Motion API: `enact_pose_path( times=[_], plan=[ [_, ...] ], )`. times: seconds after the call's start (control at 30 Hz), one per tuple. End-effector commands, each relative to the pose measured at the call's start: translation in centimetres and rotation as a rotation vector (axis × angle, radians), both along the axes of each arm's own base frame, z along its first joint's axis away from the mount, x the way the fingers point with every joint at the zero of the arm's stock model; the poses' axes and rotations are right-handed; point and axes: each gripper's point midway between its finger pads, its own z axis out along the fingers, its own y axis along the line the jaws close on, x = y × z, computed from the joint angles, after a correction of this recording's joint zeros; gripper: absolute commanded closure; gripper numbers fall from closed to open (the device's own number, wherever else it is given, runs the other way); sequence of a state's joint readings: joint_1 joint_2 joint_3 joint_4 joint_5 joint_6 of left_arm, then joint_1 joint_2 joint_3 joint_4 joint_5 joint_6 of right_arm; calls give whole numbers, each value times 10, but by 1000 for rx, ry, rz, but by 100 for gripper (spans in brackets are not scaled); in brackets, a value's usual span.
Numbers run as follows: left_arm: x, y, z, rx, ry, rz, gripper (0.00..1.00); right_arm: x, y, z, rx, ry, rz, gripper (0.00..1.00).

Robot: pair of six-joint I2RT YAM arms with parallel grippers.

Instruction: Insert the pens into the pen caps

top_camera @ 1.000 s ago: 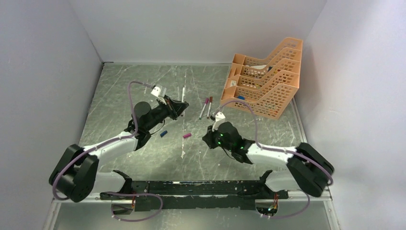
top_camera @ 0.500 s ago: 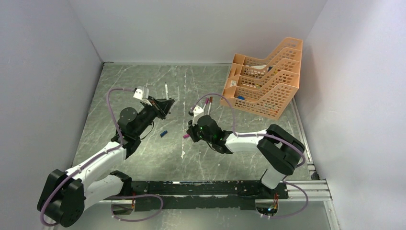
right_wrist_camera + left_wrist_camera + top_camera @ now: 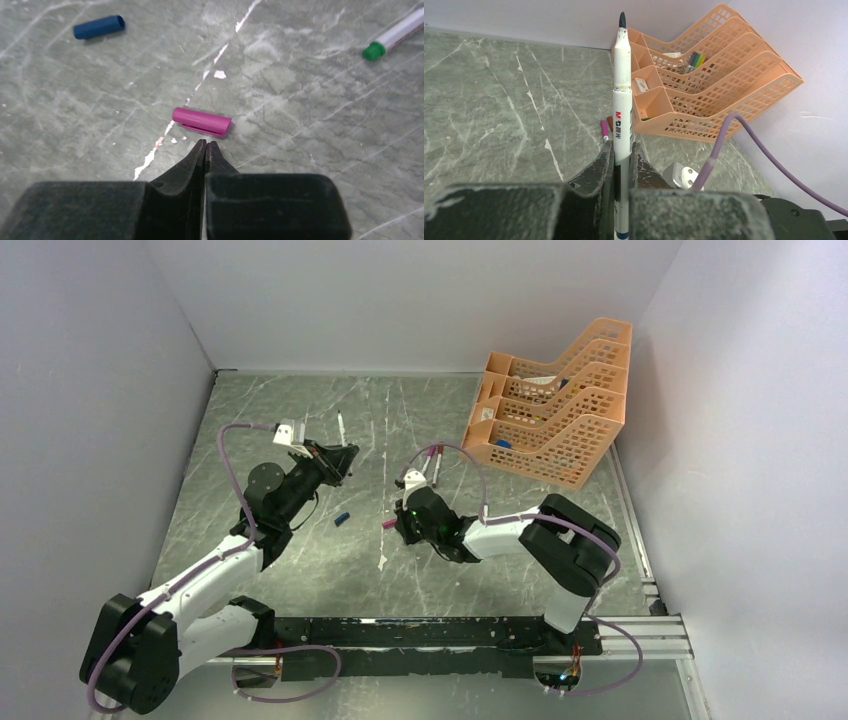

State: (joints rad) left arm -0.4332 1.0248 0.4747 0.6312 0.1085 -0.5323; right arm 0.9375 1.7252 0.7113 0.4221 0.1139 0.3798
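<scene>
My left gripper (image 3: pixel 622 150) is shut on a white pen (image 3: pixel 622 100) that stands upright between the fingers, with its dark tip bare. In the top view this gripper (image 3: pixel 335 462) is held above the table at the back left. My right gripper (image 3: pixel 206 143) is shut and empty, with its tips just short of a magenta cap (image 3: pixel 202 121) lying on the table. In the top view the cap (image 3: pixel 389 524) lies at the gripper's left. A blue cap (image 3: pixel 99 27) lies farther left and shows in the top view too (image 3: pixel 342 519). Two capped pens (image 3: pixel 433 462) lie near the tray.
An orange mesh tray (image 3: pixel 550 410) stands at the back right and also shows in the left wrist view (image 3: pixel 724 85). Another pen with a green end (image 3: pixel 395 35) lies at the edge of the right wrist view. Grey walls close in the table.
My left arm has swung left and back with the pen. My right gripper has moved left across the table to the magenta cap.
</scene>
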Motion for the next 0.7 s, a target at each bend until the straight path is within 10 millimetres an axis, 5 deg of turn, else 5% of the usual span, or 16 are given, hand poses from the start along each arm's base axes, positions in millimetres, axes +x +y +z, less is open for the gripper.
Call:
enact_pose_path(
  times=[0.0,0.3,0.53,0.67],
  plan=[
    [3,5,1,-17,-4,15,93,3,-6,-17,-56,30,-47,100],
    [4,2,-2,-23,5,-2,93,33,-5,-24,-106,6,-114,100],
    [5,3,-2,-23,5,1,93,57,13,7,-38,-65,-127,100],
    [4,6,0,-23,-1,13,93,51,18,27,25,-94,-138,75]
  ],
)
